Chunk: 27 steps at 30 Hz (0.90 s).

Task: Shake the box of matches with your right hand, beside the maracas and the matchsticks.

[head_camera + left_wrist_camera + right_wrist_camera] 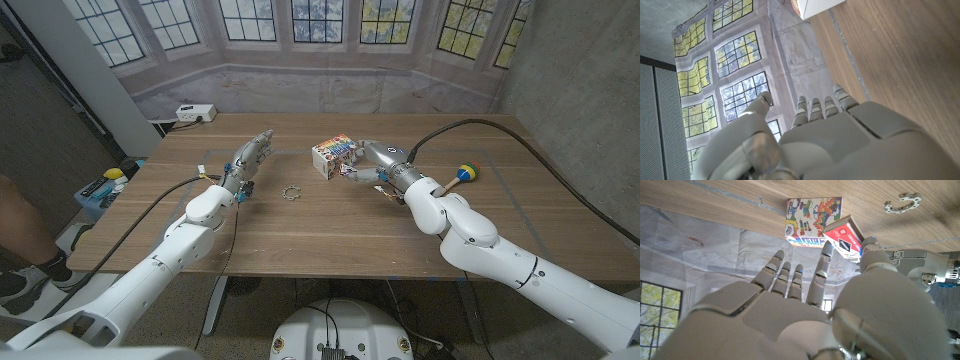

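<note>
Currently: right hand [805, 310] pinching the matchbox [845, 237] — lifted for shaking — beside the colourful box [332, 155]; left hand [247, 160] released, idle above the bench [330, 230]; maraca [465, 173] right.

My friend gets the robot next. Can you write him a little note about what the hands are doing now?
Right robot hand: pinches the matchbox between thumb and a finger, raised off the table, next to the colourful box.
Left robot hand: holds nothing, fingers straight, waiting above the table.
Maraca: lies on the table to the right of the right arm.
Done: matchbox picked up.
Left: shake it. Whether shaking has begun cannot be told.
</note>
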Available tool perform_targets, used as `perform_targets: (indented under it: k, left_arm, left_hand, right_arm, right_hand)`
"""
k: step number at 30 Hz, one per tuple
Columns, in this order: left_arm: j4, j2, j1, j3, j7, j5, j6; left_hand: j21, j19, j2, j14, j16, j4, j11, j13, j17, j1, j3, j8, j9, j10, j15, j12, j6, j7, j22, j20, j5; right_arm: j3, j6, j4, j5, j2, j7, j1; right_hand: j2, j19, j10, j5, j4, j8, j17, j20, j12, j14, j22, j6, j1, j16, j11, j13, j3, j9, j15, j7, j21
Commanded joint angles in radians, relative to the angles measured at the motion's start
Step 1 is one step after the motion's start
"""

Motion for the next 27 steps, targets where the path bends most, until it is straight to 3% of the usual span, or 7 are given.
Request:
perform_targets:
  k: [1, 19, 21, 25, 27]
  left_arm:
    - [0.0, 0.002, 0.008, -0.003, -0.001, 0.002, -0.011]
    - [-0.057, 0.013, 0.053, -0.009, 0.029, 0.012, -0.016]
    - [-0.055, 0.013, 0.051, -0.008, 0.025, 0.012, -0.018]
    - [-0.047, 0.006, 0.045, -0.005, 0.017, 0.012, -0.026]
    - [-0.042, 0.003, 0.041, -0.002, 0.012, 0.013, -0.031]
  left_hand:
    - [-0.001, 0.002, -0.001, -0.002, 0.002, -0.001, 0.001, 0.006, 0.005, 0.009, -0.001, 0.006, 0.002, -0.002, 0.004, 0.009, 0.006, 0.001, 0.002, 0.01, 0.008]
    - [-0.001, 0.003, -0.001, -0.003, 0.002, -0.001, 0.001, 0.006, 0.005, 0.01, -0.002, 0.006, 0.002, 0.0, 0.003, 0.01, 0.007, 0.0, 0.002, 0.01, 0.008]
    - [0.0, 0.003, -0.001, -0.003, 0.001, -0.001, 0.001, 0.006, 0.005, 0.009, -0.002, 0.006, 0.002, -0.002, 0.003, 0.009, 0.006, -0.001, 0.002, 0.01, 0.008]
    - [0.0, 0.003, -0.001, -0.002, 0.002, -0.001, 0.002, 0.006, 0.005, 0.01, -0.002, 0.006, 0.002, -0.001, 0.003, 0.009, 0.007, -0.001, 0.002, 0.009, 0.008]
    - [0.0, 0.003, -0.001, -0.002, 0.002, -0.001, 0.002, 0.006, 0.005, 0.01, -0.002, 0.006, 0.002, -0.001, 0.003, 0.009, 0.006, -0.001, 0.002, 0.009, 0.008]
  right_arm:
    - [0.015, -0.017, -0.044, -0.005, -0.009, 0.022, -0.04]
    - [0.038, 0.001, -0.067, 0.008, -0.038, 0.046, -0.057]
    - [0.04, -0.001, -0.074, 0.01, -0.043, 0.06, -0.057]
    - [0.043, -0.018, -0.088, 0.011, -0.043, 0.079, -0.06]
    - [0.043, -0.023, -0.094, 0.006, -0.043, 0.081, -0.061]
  right_hand:
    - [0.011, 0.003, -0.002, -0.002, 0.001, -0.004, 0.002, 0.004, -0.003, 0.002, 0.005, -0.001, 0.003, -0.004, 0.006, 0.001, 0.0, 0.002, 0.007, 0.005, -0.001]
    - [0.007, -0.029, -0.027, -0.004, 0.006, -0.026, 0.003, 0.012, -0.011, -0.012, 0.005, -0.05, -0.011, -0.011, 0.016, 0.002, -0.01, 0.003, 0.016, 0.012, -0.007]
    - [0.004, -0.034, -0.035, -0.004, 0.007, -0.038, 0.003, 0.012, -0.013, -0.019, 0.005, -0.078, -0.017, -0.013, 0.019, 0.002, -0.013, 0.004, 0.022, 0.01, -0.007]
    - [0.004, -0.091, -0.077, -0.004, 0.011, -0.082, 0.004, 0.023, -0.018, -0.05, 0.005, -0.166, -0.032, -0.021, 0.041, 0.003, -0.021, -0.001, 0.046, 0.025, -0.014]
    - [0.003, -0.101, -0.082, -0.004, 0.012, -0.09, 0.004, 0.024, -0.017, -0.056, 0.005, -0.182, -0.036, -0.023, 0.042, 0.003, -0.023, -0.002, 0.048, 0.029, -0.014]
